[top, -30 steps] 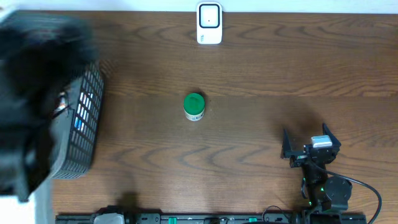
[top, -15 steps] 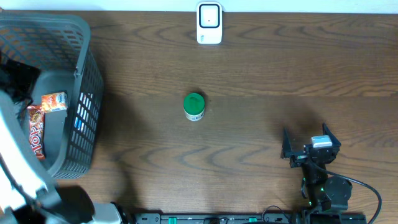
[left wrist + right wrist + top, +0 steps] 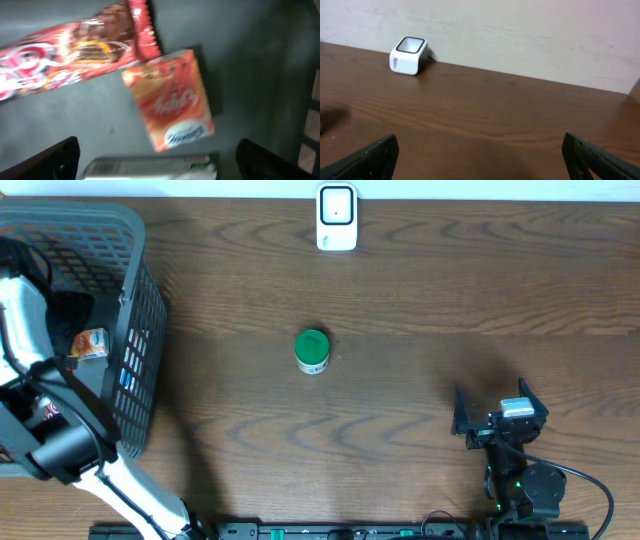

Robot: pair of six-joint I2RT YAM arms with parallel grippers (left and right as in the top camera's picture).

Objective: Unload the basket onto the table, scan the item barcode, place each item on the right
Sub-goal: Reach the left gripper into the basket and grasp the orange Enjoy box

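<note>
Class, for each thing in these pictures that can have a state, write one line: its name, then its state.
left gripper, open, empty, inside the basket.
right gripper, open, empty.
basket, upright, holding packets.
orange packet, lying flat on the basket floor.
red wrapper bar, lying flat.
green-capped jar, upright, cap on.
scanner, standing, nothing presented to it.

One grey basket (image 3: pixel 141 370), three packets (image 3: pixel 170 105) inside, one white scanner (image 3: pixel 337 218), one green-capped jar (image 3: pixel 312 351)
</note>
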